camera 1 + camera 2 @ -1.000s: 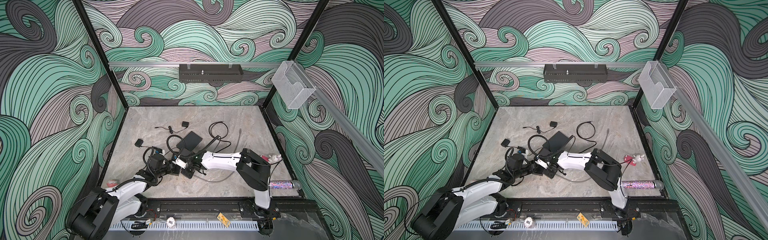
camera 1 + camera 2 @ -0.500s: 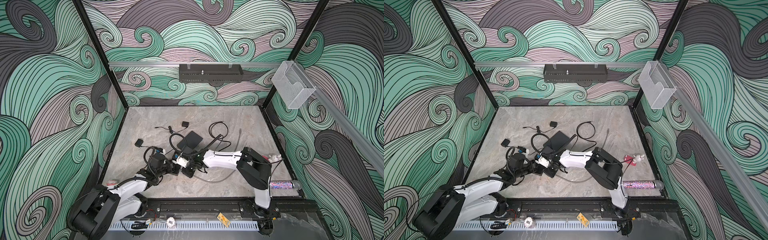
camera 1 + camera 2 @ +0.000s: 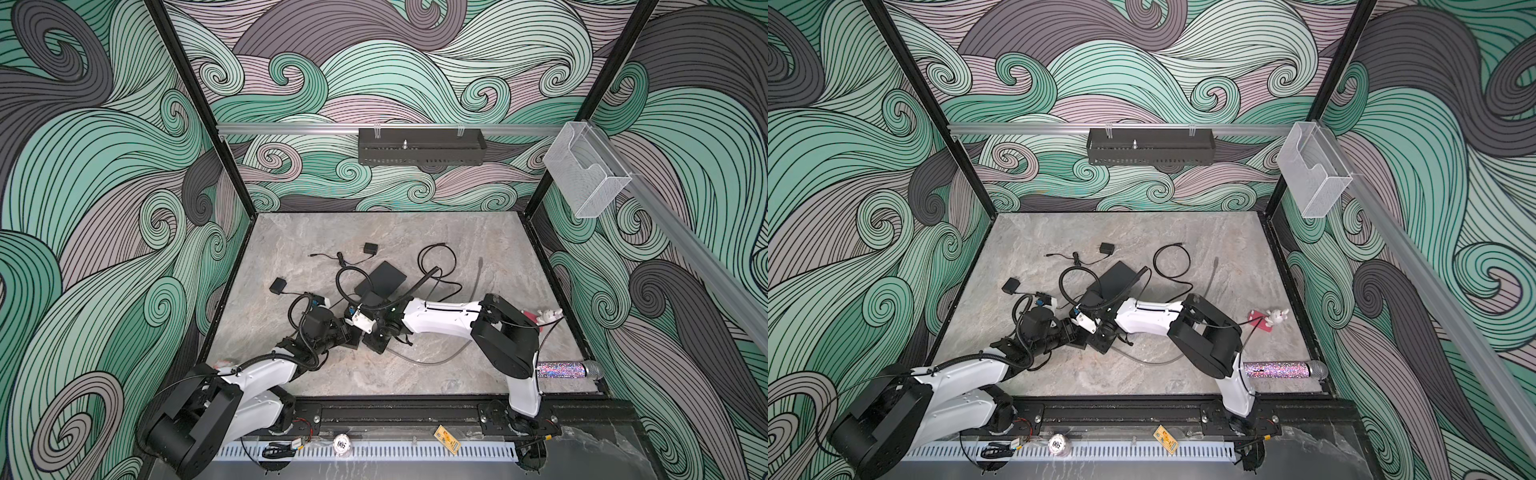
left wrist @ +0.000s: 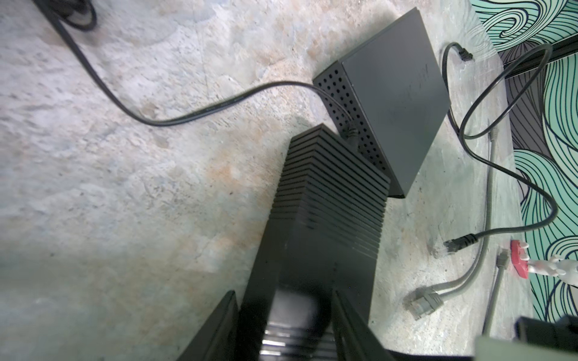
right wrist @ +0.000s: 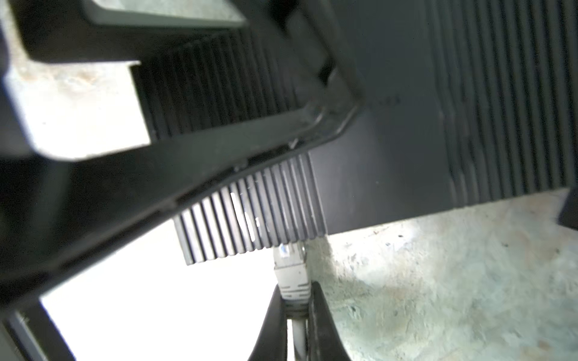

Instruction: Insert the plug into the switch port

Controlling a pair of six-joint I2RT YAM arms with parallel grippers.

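Nearly done, I judged. The right tool (image 5: 295, 297) was pinched narrow on the grey plug (image 5: 290, 272), gripping its moulded rear. The plug's clear tip lay against the lower edge of the switch (image 5: 391, 140).

The left tool (image 4: 283, 293) stood about half wide, a finger on each side of the switch, and appeared to be clamping it. Both tools met left of the middle on the near part of the counter (image 3: 457, 386).

The port face was turned away from every camera, so I could not tell whether the plug had entered. What seemed left was pushing it home and letting go.

The switch was a rigid black block, metal-looking, with fine parallel fins on its faces and a smooth band between them. The plug had a hard translucent tip, a matte grey rubbery body with small grooves, and a thin grey cord. The counter looked like mottled grey stone, matte, with rusty patches.

Just beyond the switch lay a flat black box (image 4: 391, 93) with a smooth lid and a side punched with round holes. A glossy black cable (image 4: 187, 115) ran to it.
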